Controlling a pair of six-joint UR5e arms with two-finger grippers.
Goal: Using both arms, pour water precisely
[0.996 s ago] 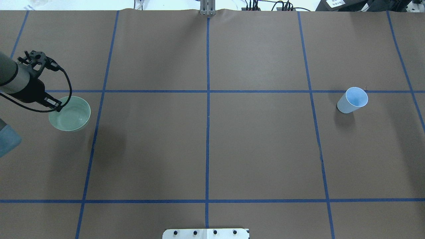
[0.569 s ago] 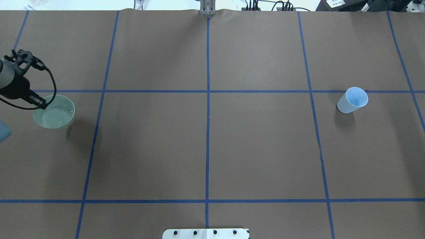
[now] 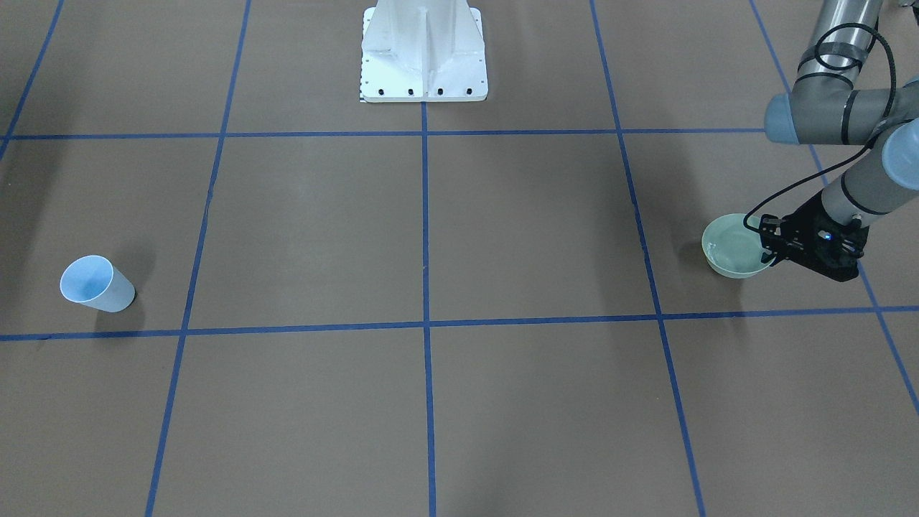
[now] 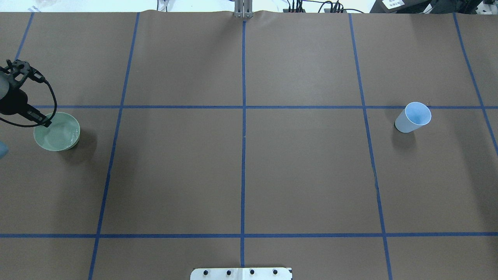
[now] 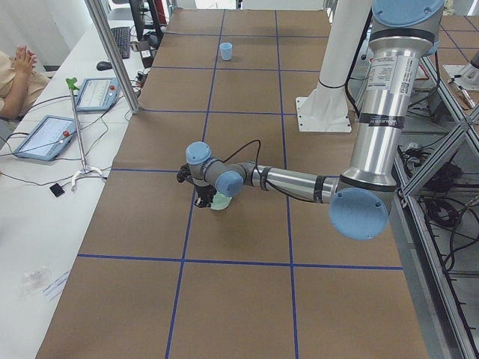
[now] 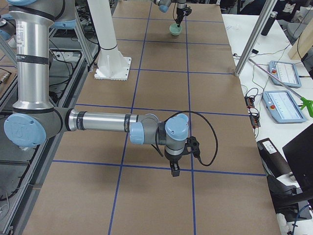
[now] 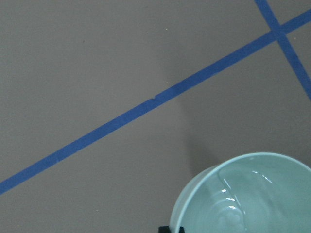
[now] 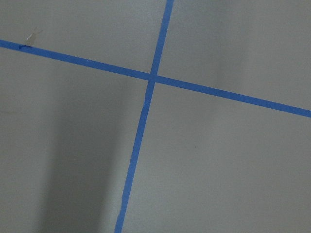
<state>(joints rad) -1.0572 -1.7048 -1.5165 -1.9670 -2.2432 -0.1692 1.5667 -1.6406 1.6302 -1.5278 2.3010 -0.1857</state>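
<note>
A white pedestal (image 3: 423,57) stands bolted on the brown table (image 3: 538,230) gridded with blue tape (image 3: 425,215).

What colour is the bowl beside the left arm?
The bowl is pale mint green, clearest in the left wrist-mounted view.

This is looking like a robotics lab, with jointed robot arms (image 5: 292,180) reaching over a brown surface (image 4: 303,175) taped in a blue grid (image 4: 243,155), while what are probably control tablets (image 5: 46,137) are lying on a side bench (image 5: 30,217).
</note>
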